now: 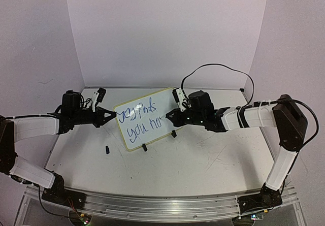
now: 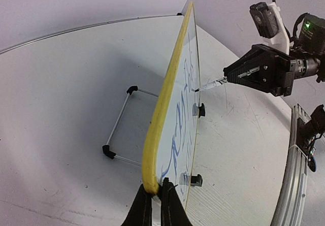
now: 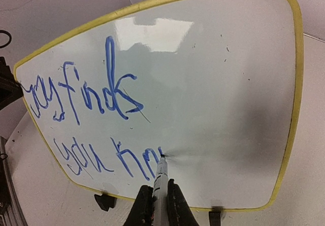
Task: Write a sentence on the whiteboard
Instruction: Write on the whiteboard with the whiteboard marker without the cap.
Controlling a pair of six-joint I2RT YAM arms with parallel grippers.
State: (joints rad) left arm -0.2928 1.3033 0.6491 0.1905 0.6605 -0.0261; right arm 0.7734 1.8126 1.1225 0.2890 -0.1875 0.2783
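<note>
View from above: a white table (image 1: 203,160) carries both arms, which meet at its far middle. The whiteboard (image 1: 147,119) stands there, propped upright on its lower edge with its written face toward the arm bases. It sits between the two grippers.

The left gripper (image 1: 109,115) reaches in from the left, its fingers closed tight on the board's yellow frame. The right gripper (image 1: 170,117) comes in from the right, closed around a marker.

Left wrist view: the board (image 2: 177,129) is seen edge-on. The left gripper (image 2: 156,195) pinches the frame at its near corner. Only this view shows the back, where a thin wire stand (image 2: 107,151) with black corners lies on the table. The right gripper (image 2: 231,76) holds the marker (image 2: 210,85) tip against the face.

Right wrist view: the board's face (image 3: 203,84) carries two lines of blue handwriting, also legible from above. The marker (image 3: 161,178), clamped in the right gripper (image 3: 160,195), touches the end of the lower line.

Two black clip feet (image 3: 105,201) grip the bottom edge. A small dark object (image 1: 107,149) lies on the table just beside the board's left corner; it is too small to identify.
</note>
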